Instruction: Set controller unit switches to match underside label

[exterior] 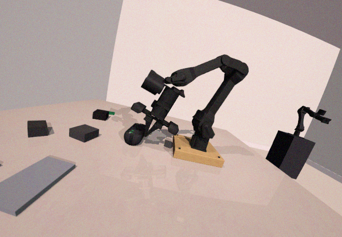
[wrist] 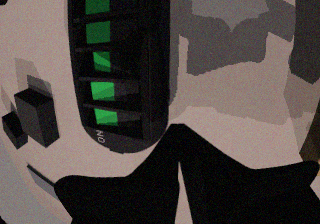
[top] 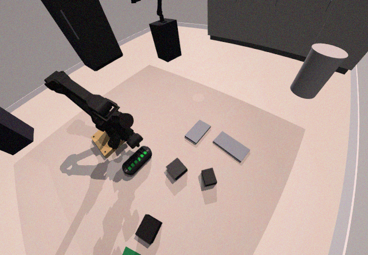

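The dark controller unit (top: 129, 172) (exterior: 133, 137) (wrist: 159, 59) lies on the bench beside the arm's base, switches upward and ON label visible. Its green switch ends form a row in the top view. In the wrist view, the two green ends nearest the ON mark look brighter, the third is partly bright, and those further up are darker; the row's far end is cut off. I cannot tell every switch's setting. My gripper (exterior: 146, 135) (wrist: 176, 129) is shut and empty. Its tips are low beside the unit, on the arm-base side, near the ON-marked end; contact is unclear.
The wooden arm base (top: 105, 152) (exterior: 197, 159) is close to the unit. Dark blocks (top: 176, 169) (top: 208, 177) (top: 148, 229) and two grey plates (top: 197, 131) (top: 231, 146) lie farther off. A green piece (top: 130, 251) (exterior: 111, 113) is near one block.
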Available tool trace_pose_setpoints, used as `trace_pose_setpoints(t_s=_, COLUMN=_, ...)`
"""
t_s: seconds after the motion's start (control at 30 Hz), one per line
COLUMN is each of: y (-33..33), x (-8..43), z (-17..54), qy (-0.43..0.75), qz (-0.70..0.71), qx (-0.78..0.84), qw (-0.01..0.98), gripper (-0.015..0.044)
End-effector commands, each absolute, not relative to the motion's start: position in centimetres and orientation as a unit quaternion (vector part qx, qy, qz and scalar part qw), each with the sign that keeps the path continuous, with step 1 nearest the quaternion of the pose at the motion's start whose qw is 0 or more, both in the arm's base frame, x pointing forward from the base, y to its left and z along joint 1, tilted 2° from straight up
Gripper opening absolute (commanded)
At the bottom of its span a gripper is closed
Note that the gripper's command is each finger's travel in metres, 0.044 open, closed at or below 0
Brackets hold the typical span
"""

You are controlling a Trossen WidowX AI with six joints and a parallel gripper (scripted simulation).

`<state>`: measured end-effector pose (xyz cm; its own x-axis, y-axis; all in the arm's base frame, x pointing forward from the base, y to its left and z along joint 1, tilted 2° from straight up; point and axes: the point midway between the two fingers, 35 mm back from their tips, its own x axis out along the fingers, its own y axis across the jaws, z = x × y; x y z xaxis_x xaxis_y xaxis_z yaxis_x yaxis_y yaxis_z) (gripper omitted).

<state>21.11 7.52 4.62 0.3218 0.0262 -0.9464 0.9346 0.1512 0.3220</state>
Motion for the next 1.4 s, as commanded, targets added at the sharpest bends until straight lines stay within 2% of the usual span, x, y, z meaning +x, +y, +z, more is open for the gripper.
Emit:
trace_pose_setpoints(t_s=0.0, y=7.4, x=20.9, z=3.7, qy=0.451, qz=-0.378, qx=0.532, qw=0.608, gripper=0.0000)
trace_pose_setpoints(t_s=0.57, y=7.3, x=20.7, z=1.0, qy=0.451, qz=-0.379, qx=0.531, qw=0.609, gripper=0.0000)
trace_pose_setpoints(t_s=1.37, y=7.5, x=21.5, z=1.0, qy=0.450, qz=-0.379, qx=0.531, qw=0.609, gripper=0.0000)
